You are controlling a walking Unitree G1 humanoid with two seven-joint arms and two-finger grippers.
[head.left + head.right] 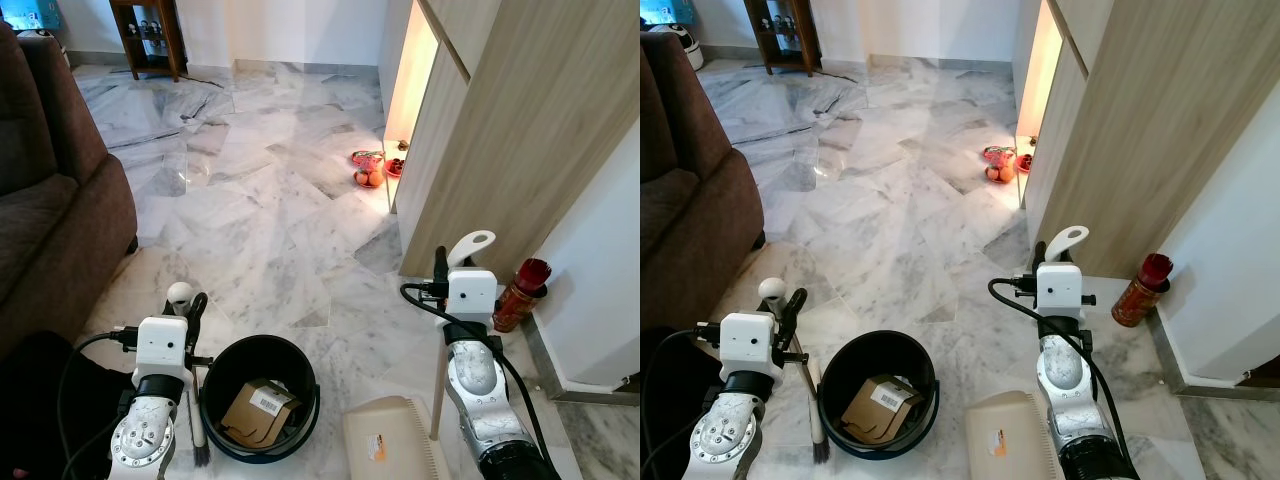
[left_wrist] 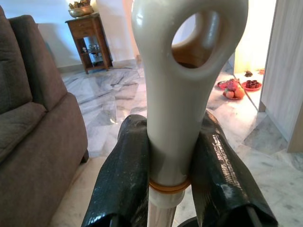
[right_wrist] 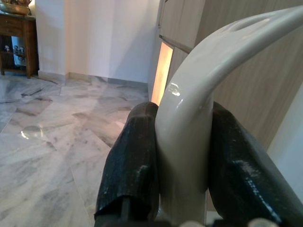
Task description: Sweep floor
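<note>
1 black bucket (image 1: pixel 258 396), 1 brush (image 1: pixel 195 420), 1 dustpan (image 1: pixel 392 438), 1 red bottle (image 1: pixel 521 293), 1 sofa (image 1: pixel 55 200), 2 grippers.

I stand in a home's living area: a brown sofa (image 1: pixel 50 210) on my left, polished grey-white marble floor (image 1: pixel 260 190), a dark wooden side cabinet (image 1: pixel 150 35) by the far wall, and light wood-panelled cupboards (image 1: pixel 520 130) on my right.

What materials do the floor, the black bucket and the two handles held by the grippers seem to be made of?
Floor: polished marble or marble-look tile, grey veins and glare.
Black bucket: probably plastic, smooth, dull sheen; a cardboard box lies inside.
Brush handle in the left gripper and dustpan handle in the right gripper: glossy cream plastic, moulded with highlights.
</note>
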